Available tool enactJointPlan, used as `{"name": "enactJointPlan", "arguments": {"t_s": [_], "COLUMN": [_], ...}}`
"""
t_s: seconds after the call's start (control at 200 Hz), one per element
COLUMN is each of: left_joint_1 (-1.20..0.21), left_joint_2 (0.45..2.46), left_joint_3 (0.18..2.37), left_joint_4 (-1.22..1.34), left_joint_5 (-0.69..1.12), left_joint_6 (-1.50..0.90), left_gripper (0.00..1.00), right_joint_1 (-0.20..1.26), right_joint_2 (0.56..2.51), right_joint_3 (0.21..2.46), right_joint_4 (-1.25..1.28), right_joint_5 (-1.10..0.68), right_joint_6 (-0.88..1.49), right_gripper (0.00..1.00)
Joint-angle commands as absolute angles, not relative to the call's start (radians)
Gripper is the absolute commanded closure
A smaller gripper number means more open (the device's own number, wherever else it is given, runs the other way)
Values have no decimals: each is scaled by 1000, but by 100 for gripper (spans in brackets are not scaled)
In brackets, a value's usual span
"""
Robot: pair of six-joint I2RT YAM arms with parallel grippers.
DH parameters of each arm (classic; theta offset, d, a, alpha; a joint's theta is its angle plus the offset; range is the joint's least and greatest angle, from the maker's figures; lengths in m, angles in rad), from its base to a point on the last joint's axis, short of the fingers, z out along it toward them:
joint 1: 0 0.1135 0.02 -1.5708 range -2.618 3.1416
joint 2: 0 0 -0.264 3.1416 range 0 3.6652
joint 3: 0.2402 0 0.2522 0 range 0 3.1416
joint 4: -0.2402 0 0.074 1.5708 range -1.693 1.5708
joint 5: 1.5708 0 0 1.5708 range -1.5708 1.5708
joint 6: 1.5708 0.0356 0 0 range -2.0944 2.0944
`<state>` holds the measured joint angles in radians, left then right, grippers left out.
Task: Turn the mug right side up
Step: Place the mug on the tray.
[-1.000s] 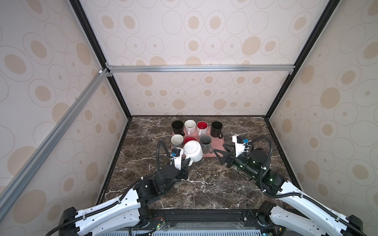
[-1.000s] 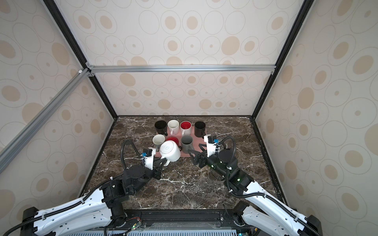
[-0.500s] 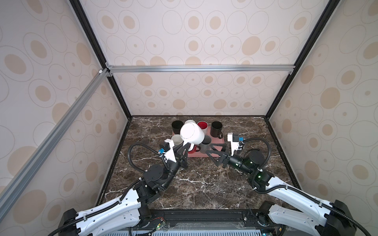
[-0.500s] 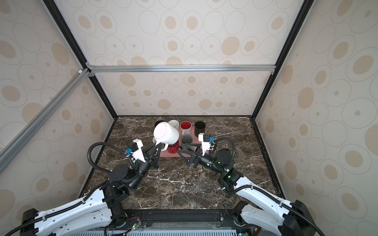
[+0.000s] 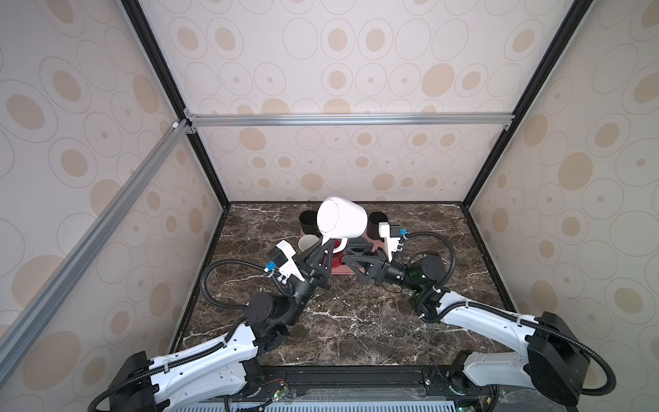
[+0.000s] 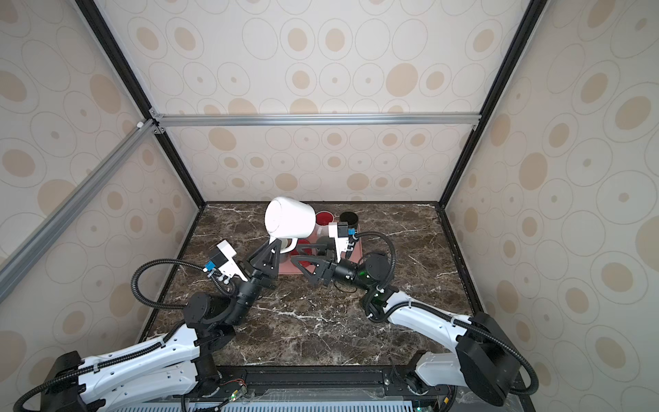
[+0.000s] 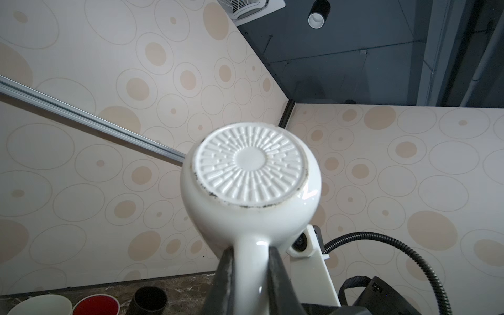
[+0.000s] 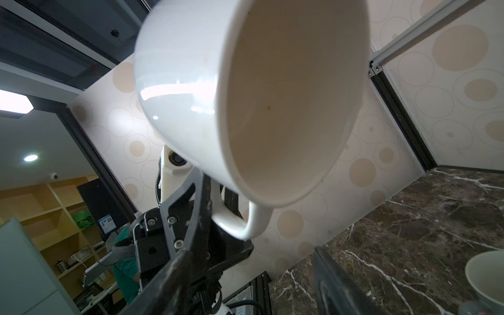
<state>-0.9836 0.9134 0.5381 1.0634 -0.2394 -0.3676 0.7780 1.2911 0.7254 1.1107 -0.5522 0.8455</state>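
Since the earlier frames the white mug [image 5: 342, 217] has been raised from a lower hold in the air at the front edge of the tray [image 6: 357, 249] to a position well above it, and the right gripper [image 5: 351, 257] has advanced from the right side of the workspace to a station just below and beside the mug. The left gripper [image 5: 325, 247] is clamped on the mug handle; the left wrist view shows both fingers [image 7: 226, 272] pressed against the handle with the ribbed base of the mug facing that camera. The right gripper is spread and empty, with its fingers apart and no contact with the mug visible. The mug is held clear of every surface, above the other mugs on the tray, including a black mug [image 5: 307, 221] and a red-lined mug [image 6: 324, 217]. Its axis lies near horizontal. The base points toward the left arm, and the mouth points toward the right arm and somewhat downward, as the right wrist view into the mouth confirms. Status assessment: pick-up and lift are complete, and the inversion is roughly half complete. Remaining steps, as judged from this pose: rotate the mug until the mouth faces up, possibly with a transfer to the right gripper, lower it onto the marble table [image 5: 356, 321] or the tray, and release.
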Motion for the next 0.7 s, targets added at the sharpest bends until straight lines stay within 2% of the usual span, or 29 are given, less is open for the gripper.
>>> {"name": "enactJointPlan", "arguments": {"t_s": [0.0,0.3,0.535,0.695], "left_joint_1": [-977,-977,-976,-976], "left_joint_2": [903,931,940,951], "left_joint_3": [550,538,543,546], "left_joint_4": [1287,1332,1334,1317], "left_joint_5": [-188,-183,-190,-189], "left_joint_6": [-393,-419,-424,-436], "left_gripper": [100,100,100,100], "right_joint_1": [782,807,822,825], "right_joint_2": [1322,1384,1412,1427], "right_joint_3": [772,859,880,889], "right_joint_4": [1258,1326,1325,1333], "right_joint_5": [-573,-591,-584,-571], "right_joint_6": [929,969,967,979], "right_gripper": [31,42,58,73]}}
